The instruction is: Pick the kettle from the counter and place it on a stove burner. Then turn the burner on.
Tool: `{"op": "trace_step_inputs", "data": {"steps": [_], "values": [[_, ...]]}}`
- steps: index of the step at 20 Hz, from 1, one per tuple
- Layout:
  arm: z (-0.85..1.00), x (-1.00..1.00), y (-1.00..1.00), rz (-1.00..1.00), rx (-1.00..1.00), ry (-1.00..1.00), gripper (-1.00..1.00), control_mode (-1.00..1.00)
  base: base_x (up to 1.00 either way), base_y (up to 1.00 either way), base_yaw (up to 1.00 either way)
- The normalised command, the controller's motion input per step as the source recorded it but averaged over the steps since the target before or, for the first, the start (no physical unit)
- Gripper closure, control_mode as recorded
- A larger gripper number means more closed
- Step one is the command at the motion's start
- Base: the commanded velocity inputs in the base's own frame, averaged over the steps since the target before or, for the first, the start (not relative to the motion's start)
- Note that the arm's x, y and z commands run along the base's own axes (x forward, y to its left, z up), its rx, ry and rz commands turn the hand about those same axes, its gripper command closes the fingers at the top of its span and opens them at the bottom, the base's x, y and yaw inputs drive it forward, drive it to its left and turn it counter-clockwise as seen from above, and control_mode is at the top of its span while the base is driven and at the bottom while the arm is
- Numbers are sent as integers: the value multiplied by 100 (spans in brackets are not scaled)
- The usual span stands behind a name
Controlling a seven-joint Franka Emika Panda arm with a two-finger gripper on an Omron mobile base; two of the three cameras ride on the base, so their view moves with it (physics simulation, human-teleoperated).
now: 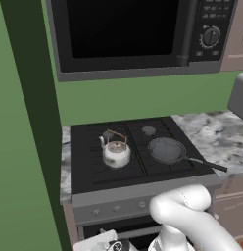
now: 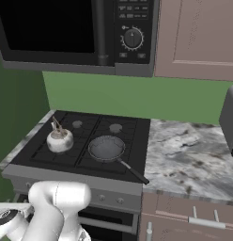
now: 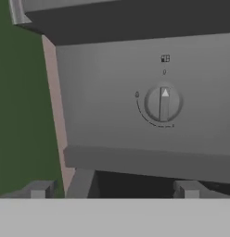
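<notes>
The two-finger gripper (image 3: pixel 112 190) stands with its dark finger tips (image 3: pixel 39 190) spread wide apart, holding nothing and touching nothing. It faces the grey front panel of the stove (image 3: pixel 112 102), near that panel's left edge, with a round grey control knob (image 3: pixel 163 102) ahead between the tips and clear of them; the knob's white marker points toward the top of the hand view. The small squat white-silver kettle with a thin brownish wire handle (image 1: pixel 116 151) sits upright on the black cast grate (image 1: pixel 89 162) at the stovetop's front left, beside the dark round frying pan (image 1: pixel 166 150). The grey-and-white marbled counter (image 2: pixel 193 155) lies to the stove's right.
</notes>
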Motion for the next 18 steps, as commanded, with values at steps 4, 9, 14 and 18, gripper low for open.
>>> {"op": "trace_step_inputs", "data": {"steps": [4, 9, 14, 18], "values": [[0, 57, 0, 0, 0, 5, -100, -100, 0, 0, 0], [0, 57, 0, -1, 0, 3, -100, -100, 0, 0, 0], [0, 52, 0, -5, 0, 0, -100, -100, 0, 0, 0], [0, 35, 0, -5, 0, 0, -100, -100, 0, 0, 0]]}}
